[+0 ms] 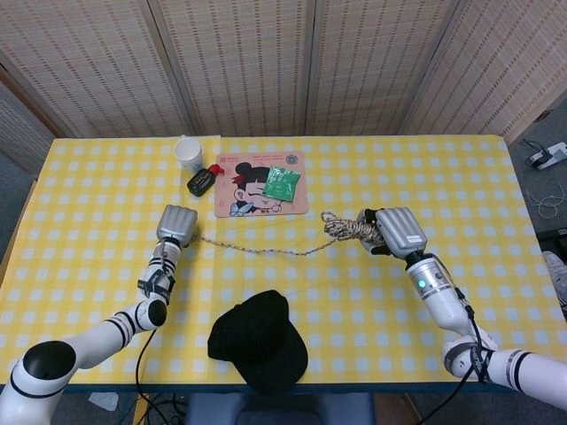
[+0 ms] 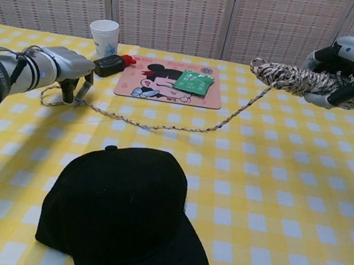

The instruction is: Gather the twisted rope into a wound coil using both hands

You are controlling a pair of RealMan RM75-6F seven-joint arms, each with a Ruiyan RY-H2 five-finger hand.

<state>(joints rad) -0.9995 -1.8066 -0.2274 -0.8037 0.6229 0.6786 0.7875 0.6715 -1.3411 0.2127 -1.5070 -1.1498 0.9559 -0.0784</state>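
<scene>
Right robot hand (image 2: 351, 66) gripping rope coil (image 2: 288, 76) — left robot hand (image 2: 72, 69) pinching tail

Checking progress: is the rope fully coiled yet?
Partly. A wound bundle sits in the right hand, but the rope trails loose across the table to the left hand.

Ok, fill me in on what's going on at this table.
A two-armed robot is coiling a twisted rope. The right robot hand holds the wound bundle raised above the yellow checked table. The rest of the rope trails down and across the cloth to the left robot hand, whose fingers are on its far end. A black cap, a cartoon mat, a paper cup and a green packet lie nearby.
</scene>
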